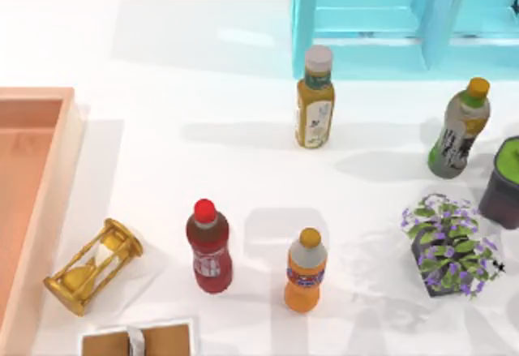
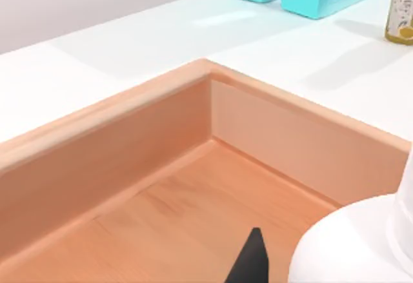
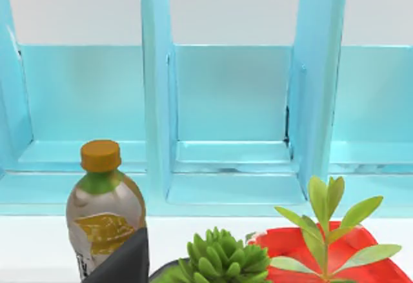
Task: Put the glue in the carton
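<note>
Left end effector (image 2: 253, 260): in the left wrist view one dark fingertip hangs over the inside of the carton (image 2: 271, 125), beside a large white rounded body (image 2: 352, 247) at the frame's edge. That white form may be the glue, though neither cap nor label is visible, so its identity cannot be told, nor whether the fingers are apart or clamped on it.

Carton: peach-orange walls and floor, shallow, one inner corner visible. From above it lies at the left edge of the white bench (image 1: 162, 72), with an hourglass (image 1: 93, 268) just beside its right wall.

Right end effector (image 3: 122, 260): a dark finger edge appears in the right wrist view before a green-shouldered bottle (image 3: 103, 215), a succulent (image 3: 226, 257) and a turquoise rack (image 3: 232, 102); its opening cannot be told.
</note>
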Robot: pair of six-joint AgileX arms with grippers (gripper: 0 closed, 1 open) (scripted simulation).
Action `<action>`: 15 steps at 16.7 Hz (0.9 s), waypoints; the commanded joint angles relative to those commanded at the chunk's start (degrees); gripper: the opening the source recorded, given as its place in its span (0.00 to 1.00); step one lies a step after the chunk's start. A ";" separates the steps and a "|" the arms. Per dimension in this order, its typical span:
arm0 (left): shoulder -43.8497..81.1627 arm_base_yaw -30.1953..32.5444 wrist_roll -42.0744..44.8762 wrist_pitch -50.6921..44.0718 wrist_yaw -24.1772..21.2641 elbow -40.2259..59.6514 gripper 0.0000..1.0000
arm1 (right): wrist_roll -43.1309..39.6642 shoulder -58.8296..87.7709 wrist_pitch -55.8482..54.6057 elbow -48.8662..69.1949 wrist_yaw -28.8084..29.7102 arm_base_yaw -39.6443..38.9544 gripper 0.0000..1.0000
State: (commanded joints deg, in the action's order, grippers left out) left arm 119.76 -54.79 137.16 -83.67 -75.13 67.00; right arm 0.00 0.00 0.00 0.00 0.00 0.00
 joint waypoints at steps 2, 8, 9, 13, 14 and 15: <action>-0.19 0.31 -0.11 0.28 0.09 0.15 0.00 | 0.00 0.00 0.00 0.00 0.00 0.00 1.00; -1.80 2.68 -10.19 11.70 -0.98 -3.13 0.00 | 0.00 0.00 0.00 0.00 0.00 0.00 1.00; -2.27 3.36 -13.02 14.88 -1.30 -4.05 0.00 | 0.00 0.00 0.00 0.00 0.00 0.00 1.00; -4.38 6.37 -25.54 28.92 -2.79 -8.12 0.00 | 0.00 0.00 0.00 0.00 0.00 0.00 1.00; -4.91 7.13 -28.68 32.45 -3.16 -9.14 0.00 | 0.00 0.00 0.00 0.00 0.00 0.00 1.00; -5.43 7.86 -31.71 35.85 -3.51 -10.13 0.00 | 0.00 0.00 0.00 0.00 0.00 0.00 1.00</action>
State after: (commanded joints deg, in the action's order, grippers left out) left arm 114.33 -46.94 105.45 -47.82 -78.63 56.88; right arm 0.00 0.00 0.00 0.00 0.00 0.00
